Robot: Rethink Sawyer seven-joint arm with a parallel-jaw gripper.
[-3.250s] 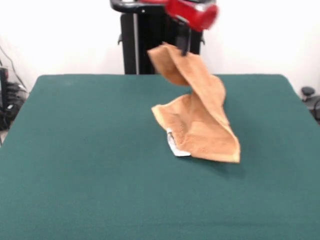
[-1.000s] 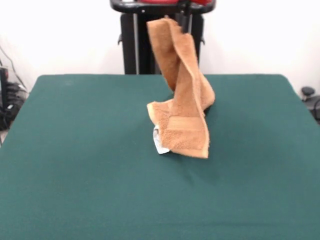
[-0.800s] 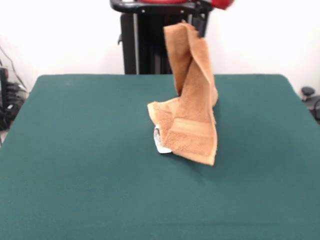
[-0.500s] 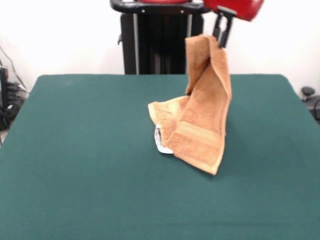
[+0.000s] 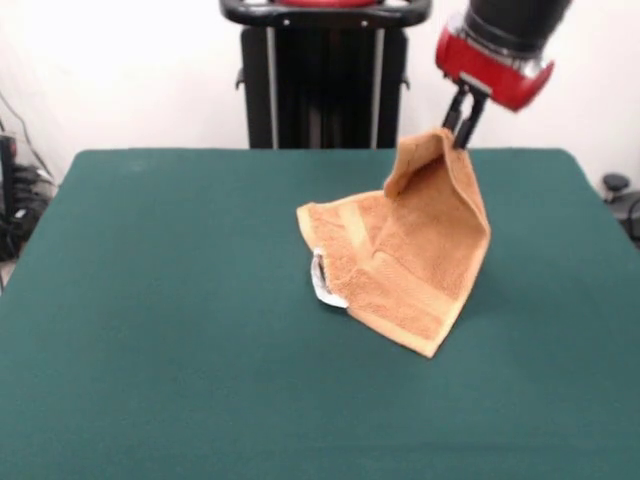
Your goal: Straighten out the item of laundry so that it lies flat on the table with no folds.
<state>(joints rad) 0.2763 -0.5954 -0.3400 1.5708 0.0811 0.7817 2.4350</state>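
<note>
The orange-tan terry towel [image 5: 405,255] is half lifted off the dark green table [image 5: 150,330]. Its left and front parts rest on the table near the middle, with the white loop tag [image 5: 322,283] at its left edge. Its upper right corner is pulled up and to the right, so the cloth hangs as a slanted, folded sheet. My gripper [image 5: 460,132] comes down from the red and black arm at the top right and is shut on that raised corner.
The robot's black pedestal [image 5: 320,70] stands behind the table's far edge. Cables and dark gear [image 5: 18,200] lie off the table's left side, and a small dark object [image 5: 616,186] off its right side.
My gripper has moved right and down with the towel corner. The towel has spread from a tall twisted column into a lower, wider slanted sheet; its bottom stays in place.
</note>
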